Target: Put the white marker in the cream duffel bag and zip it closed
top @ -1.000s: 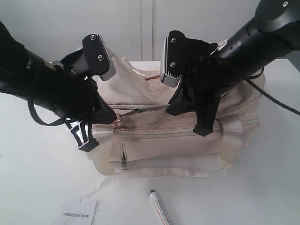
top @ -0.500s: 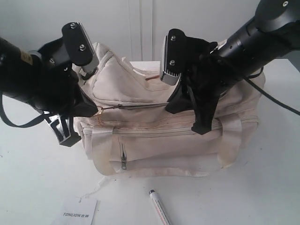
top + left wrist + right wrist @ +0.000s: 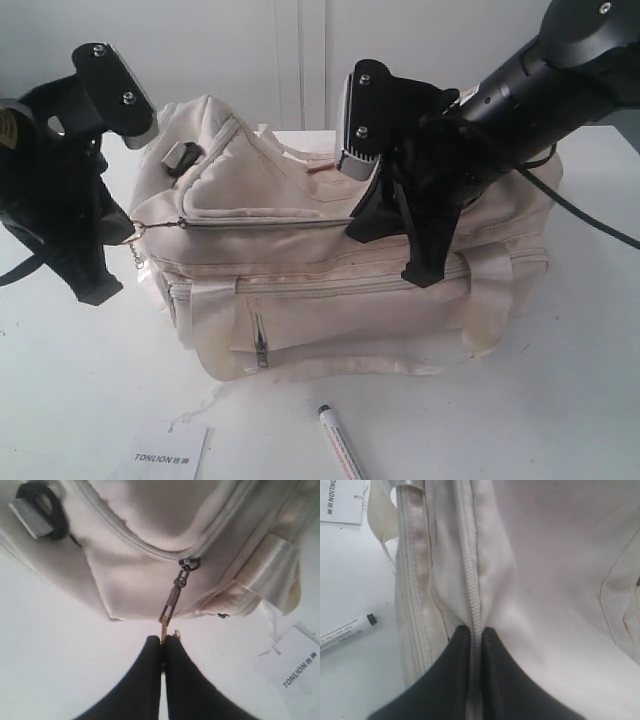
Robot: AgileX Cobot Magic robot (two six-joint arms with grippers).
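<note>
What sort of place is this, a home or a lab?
Probably a robotics lab: a white table, a white wall, and a robot's left tool pinching the zipper pull of the cream duffel bag while its right tool grips the bag.

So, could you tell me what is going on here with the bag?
The left pincer is shut on the chain pull, drawn taut at one end of the bag. The right pincer pinches the bag's fabric along the zip. The marker lies on the table in front of the bag, not yet inside.
</note>
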